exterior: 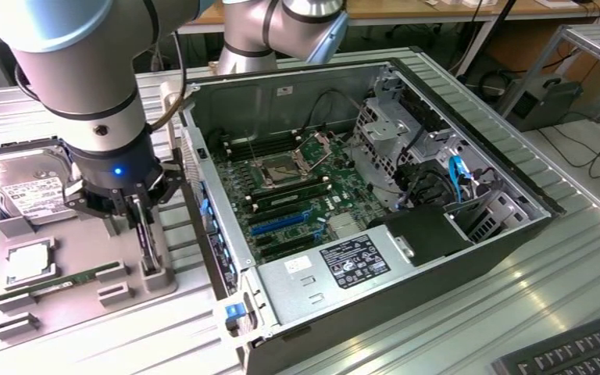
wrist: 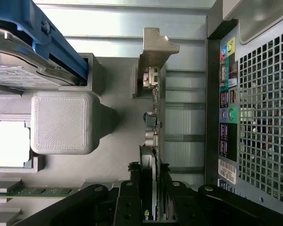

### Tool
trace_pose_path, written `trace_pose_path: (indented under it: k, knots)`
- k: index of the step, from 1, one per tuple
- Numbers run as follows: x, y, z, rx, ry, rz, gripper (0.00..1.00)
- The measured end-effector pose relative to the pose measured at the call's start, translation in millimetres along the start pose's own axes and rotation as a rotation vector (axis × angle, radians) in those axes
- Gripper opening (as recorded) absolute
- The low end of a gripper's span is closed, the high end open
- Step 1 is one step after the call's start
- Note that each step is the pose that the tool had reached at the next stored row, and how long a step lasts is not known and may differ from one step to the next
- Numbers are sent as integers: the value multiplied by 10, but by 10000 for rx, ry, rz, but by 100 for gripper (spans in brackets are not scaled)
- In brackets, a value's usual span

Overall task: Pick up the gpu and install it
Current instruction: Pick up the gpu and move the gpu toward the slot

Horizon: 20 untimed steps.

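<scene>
The gpu (exterior: 150, 242) stands on edge in a slot of the grey holder tray (exterior: 81, 242), beside the open computer case (exterior: 311, 308). In the wrist view the gpu (wrist: 153, 117) is a thin dark card whose silver bracket (wrist: 153, 47) rests at the end away from me. My gripper (exterior: 140, 209) has come down over the card, and in the wrist view the gripper (wrist: 151, 197) has one black finger (wrist: 132, 197) pressed against each side. The card still sits in its slot. The blue slots on the motherboard (exterior: 284, 223) hold no card.
On the tray lie a silver hard drive (exterior: 27, 187) in a blue carrier, a CPU (exterior: 27, 262) and a green memory stick (exterior: 60, 280). The case's rear wall (wrist: 264, 117) stands close beside the card. A keyboard (exterior: 581, 355) lies at the exterior view's lower right.
</scene>
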<state>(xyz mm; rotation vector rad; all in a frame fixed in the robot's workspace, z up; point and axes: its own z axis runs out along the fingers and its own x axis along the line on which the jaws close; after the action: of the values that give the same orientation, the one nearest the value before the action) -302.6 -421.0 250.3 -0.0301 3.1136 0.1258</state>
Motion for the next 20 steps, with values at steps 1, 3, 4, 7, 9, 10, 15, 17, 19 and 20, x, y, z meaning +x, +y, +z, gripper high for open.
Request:
trace_pose_path:
  k: [1, 3, 4, 7, 9, 10, 15, 17, 19, 20]
  knots:
    - [-1, 2, -26, 0, 0, 0, 26]
    - [-3, 8, -98, 0, 0, 0, 26]
    - [-3, 10, -125, 0, 0, 0, 26]
    - [-6, 18, -247, 0, -1, -1, 26]
    - [-9, 23, -336, 0, 0, -1, 26]
    - [-10, 26, -381, 0, 1, -1, 26]
    - [-16, 37, -627, -1, 15, 1, 26]
    - [-20, 40, -720, -1, 29, 1, 26]
    - [-24, 42, -811, -1, 46, 2, 26]
    - [-27, 42, -857, -1, 55, 4, 26]
